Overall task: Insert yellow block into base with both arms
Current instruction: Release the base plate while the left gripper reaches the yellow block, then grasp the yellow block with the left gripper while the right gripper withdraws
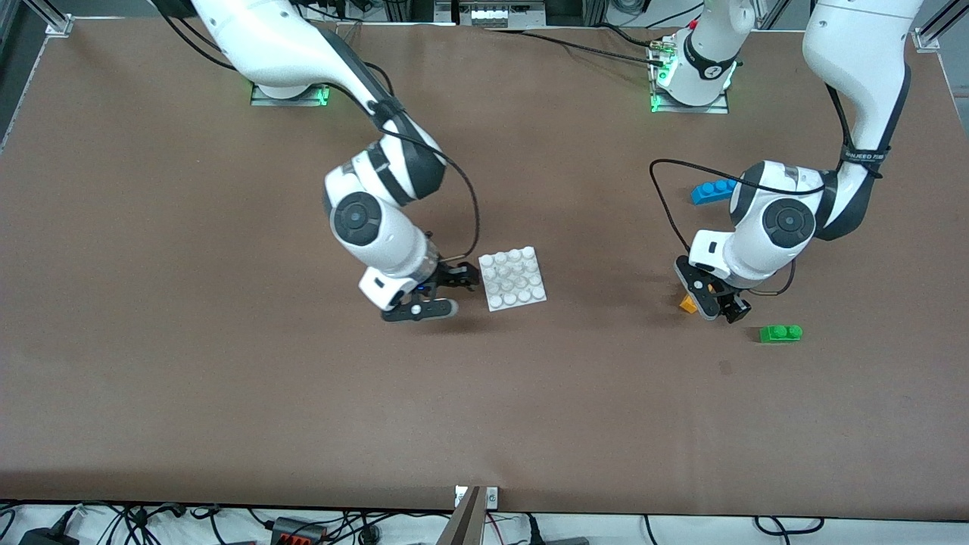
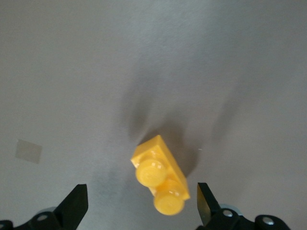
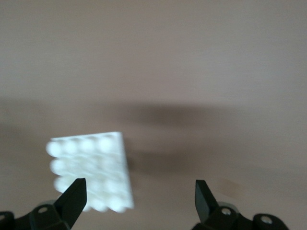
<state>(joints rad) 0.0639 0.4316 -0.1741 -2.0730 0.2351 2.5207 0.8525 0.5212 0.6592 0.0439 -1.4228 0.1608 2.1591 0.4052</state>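
The yellow block (image 1: 687, 304) lies on the brown table (image 1: 227, 363) toward the left arm's end, studs up, partly hidden in the front view by the left gripper (image 1: 718, 301) poised just above it. In the left wrist view the yellow block (image 2: 160, 180) sits between the two black fingertips (image 2: 74, 206), which stand wide apart and touch neither of its sides — it lies at a slant to the line between them. Taking the yellow block as the landmark, the green brick (image 1: 780, 333) rests near it, a little nearer the front camera and closer to the left arm's end of the table, while the blue brick (image 1: 713, 191) lies farther from the camera than the block, partly covered by the left arm (image 1: 780, 223). The base (image 1: 513, 278) sits flat, well apart from the block toward the right arm's end of the table. The right gripper (image 1: 447, 291) hangs low just beside the base's edge; in the right wrist view its fingers (image 3: 72, 199) are spread wide, and the base (image 3: 91, 170) shows at the lower left, reaching partway between them — the left fingertip overlaps its lower edge.
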